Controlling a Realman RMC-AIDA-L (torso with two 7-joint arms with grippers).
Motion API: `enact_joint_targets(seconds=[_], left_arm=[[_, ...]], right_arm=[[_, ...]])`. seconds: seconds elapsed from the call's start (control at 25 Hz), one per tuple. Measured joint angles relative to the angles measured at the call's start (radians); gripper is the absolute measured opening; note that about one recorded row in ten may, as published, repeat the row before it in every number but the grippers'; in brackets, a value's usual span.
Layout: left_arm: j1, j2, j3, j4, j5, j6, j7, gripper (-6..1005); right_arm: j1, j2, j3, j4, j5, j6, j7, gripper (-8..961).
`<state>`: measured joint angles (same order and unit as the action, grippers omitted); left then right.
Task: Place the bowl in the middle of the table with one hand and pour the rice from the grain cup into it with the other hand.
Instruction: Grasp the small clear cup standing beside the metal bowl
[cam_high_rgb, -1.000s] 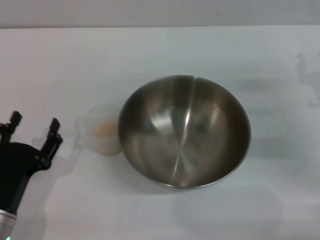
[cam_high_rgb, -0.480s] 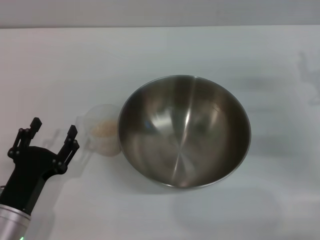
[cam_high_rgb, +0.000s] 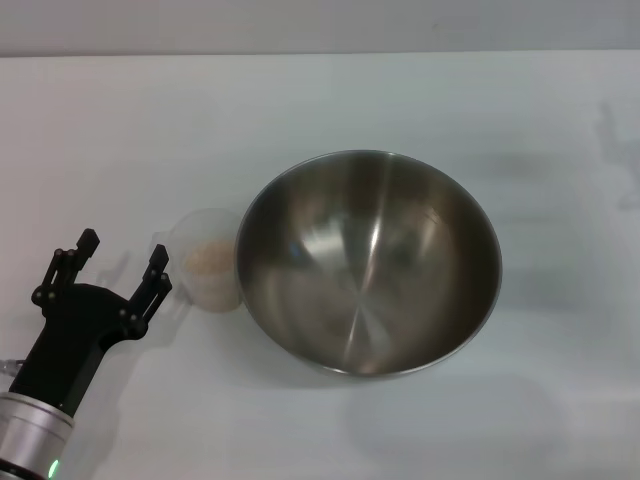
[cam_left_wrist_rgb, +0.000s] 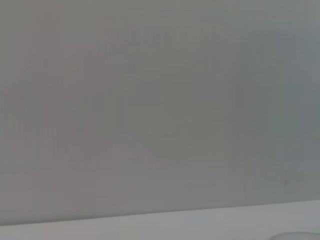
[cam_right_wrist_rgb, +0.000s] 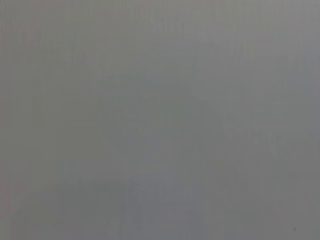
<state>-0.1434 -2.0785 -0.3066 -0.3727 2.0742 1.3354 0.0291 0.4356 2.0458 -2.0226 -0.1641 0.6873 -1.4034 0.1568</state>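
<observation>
The bowl (cam_high_rgb: 368, 262) sits mid-table (cam_high_rgb: 320, 100), with the cup (cam_high_rgb: 207, 260) touching its rim at nine o'clock, rice (cam_high_rgb: 206, 257) inside. The left gripper (cam_high_rgb: 123, 258) hovers at about eight o'clock from the cup, just beside it, fingers spread wide and holding nothing. The right gripper is out of sight.

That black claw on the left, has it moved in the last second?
Yes. The left gripper, fingers open, has come in from the table's left edge toward the grain cup beside the bowl; neither of those has shifted.
</observation>
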Motion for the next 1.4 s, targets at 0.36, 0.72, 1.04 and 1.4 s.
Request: enact_joint_targets(seconds=[0.36, 0.72, 1.04, 1.4], left_arm=[[-0.027, 0.000, -0.011, 0.009, -0.002, -0.057, 0.000, 802], [-0.048, 0.000, -0.024, 0.011, -0.004, -0.096, 0.000, 801], [-0.066, 0.000, -0.046, 0.011, -0.003, -0.121, 0.000, 800], [-0.084, 0.000, -0.061, 0.011, -0.003, -0.140, 0.000, 799]], right_arm=[[-0.003, 0.003, -0.001, 0.000, 0.000, 0.000, 0.003, 551], [-0.003, 0.004, -0.001, 0.000, 0.000, 0.019, 0.004, 551], [0.000, 0.005, -0.001, -0.001, 0.000, 0.026, 0.004, 552], [0.004, 0.005, -0.001, -0.005, 0.000, 0.041, 0.004, 552]])
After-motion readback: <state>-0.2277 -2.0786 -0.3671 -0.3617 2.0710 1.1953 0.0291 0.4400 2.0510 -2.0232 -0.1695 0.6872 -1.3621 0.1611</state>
